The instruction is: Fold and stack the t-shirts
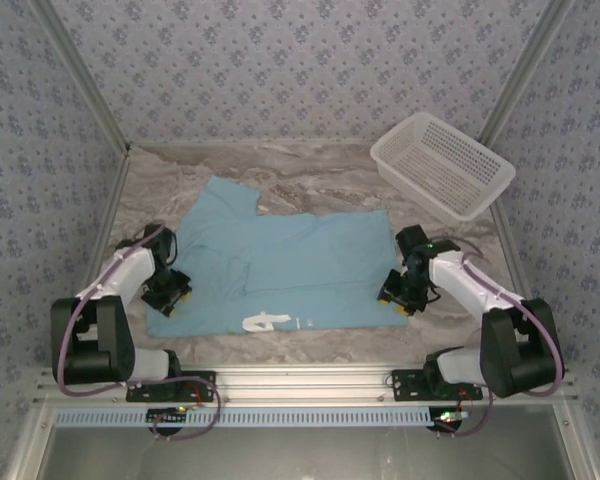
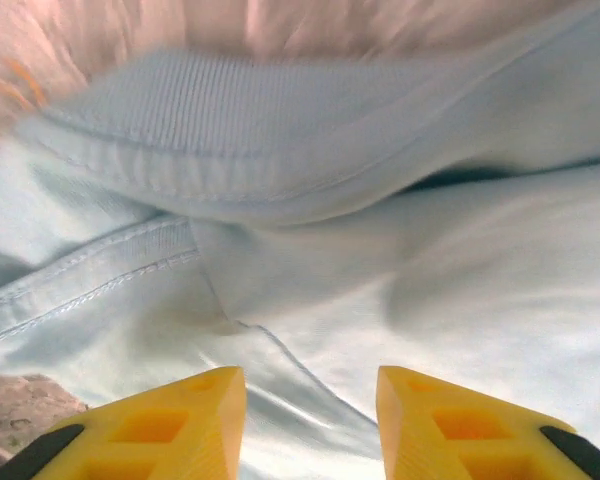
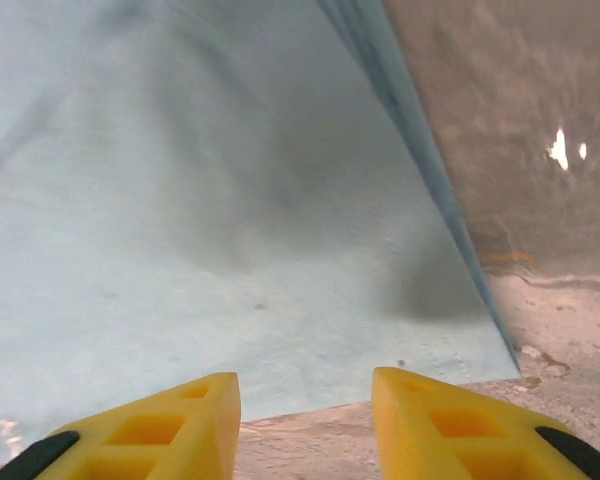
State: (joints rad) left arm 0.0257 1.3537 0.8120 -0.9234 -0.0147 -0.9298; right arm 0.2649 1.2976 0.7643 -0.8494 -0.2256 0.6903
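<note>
The t-shirt (image 1: 280, 265) lies flat near the centre of the tabletop (image 1: 310, 180), partly folded. One sleeve section projects toward the far left. White lettering (image 1: 265, 322) shows at its near edge.

**Left side.** The left gripper (image 1: 173, 297) sits low over the left edge of the t-shirt. In the left wrist view its yellow fingers (image 2: 180, 430) stand apart with nothing clamped between them. Stitched hems and a rolled fold of cloth (image 2: 280, 170) lie just ahead, and a small patch of bare tabletop shows at the lower left.

**Right side.** The right gripper (image 1: 393, 296) sits low over the right edge of the t-shirt. In the right wrist view its fingers (image 3: 180, 430) are apart and hold nothing. The cloth's near edge runs just ahead of the fingertips, and its right edge slants away to a corner (image 3: 508, 368) with bare tabletop to the right.

**Clearances.** A bare strip of tabletop runs between the far edge of the t-shirt and the back wall. A narrower strip separates the near edge from the aluminium rail (image 1: 310, 378). The white mesh basket (image 1: 442, 165) rests tilted at the far right corner, apart from the t-shirt.
</note>
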